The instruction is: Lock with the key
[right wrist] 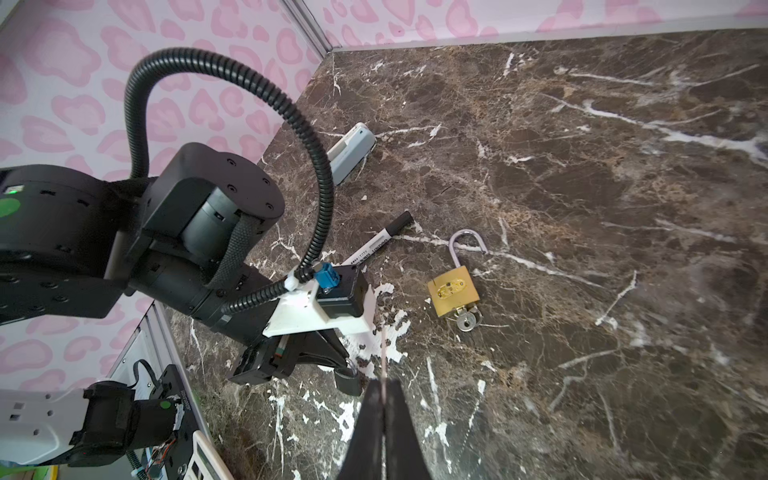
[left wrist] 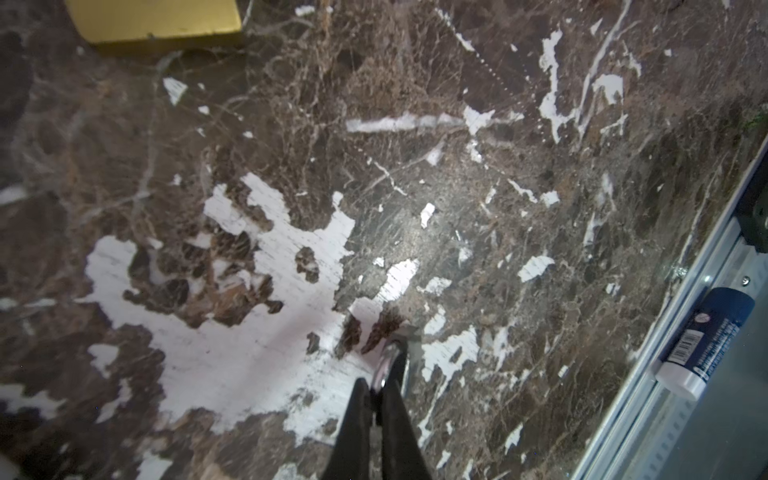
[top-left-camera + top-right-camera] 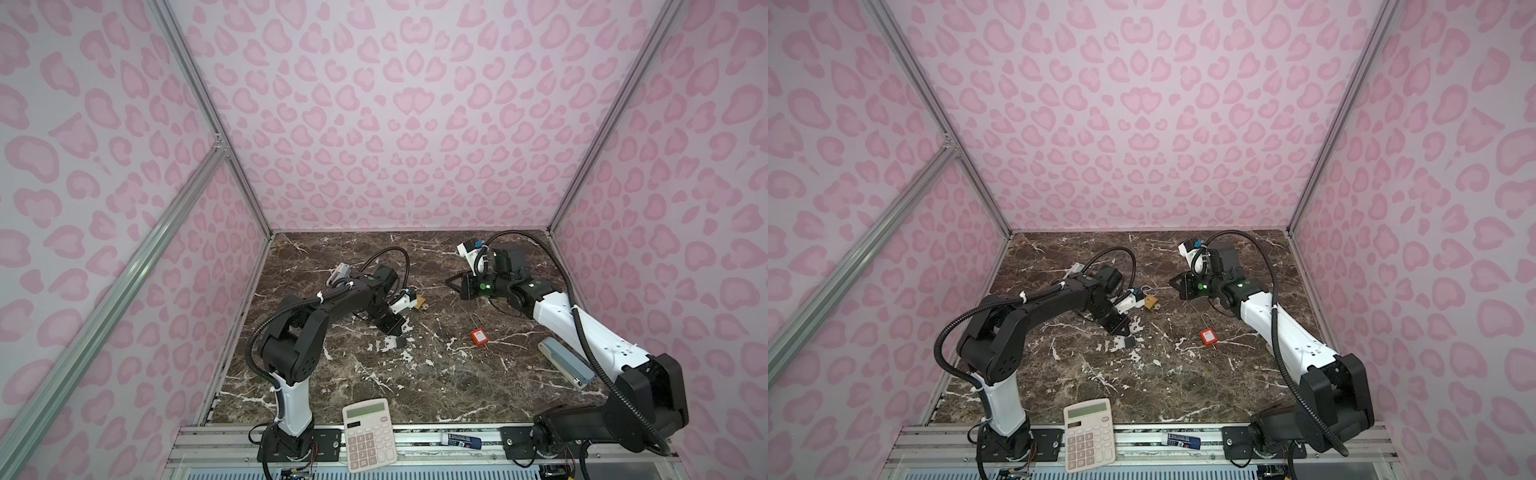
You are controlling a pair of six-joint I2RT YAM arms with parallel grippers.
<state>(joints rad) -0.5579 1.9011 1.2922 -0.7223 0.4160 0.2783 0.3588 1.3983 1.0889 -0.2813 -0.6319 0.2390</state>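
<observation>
Centrally, boxy brass padlock (image 1: 453, 296)

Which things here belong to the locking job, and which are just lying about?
Job:
brass padlock, shackle open
key in it
left gripper, shut on a metal piece, possibly another key

Lying about:
red padlock
calculator
marker
tube
grey case
second grey case
</observation>
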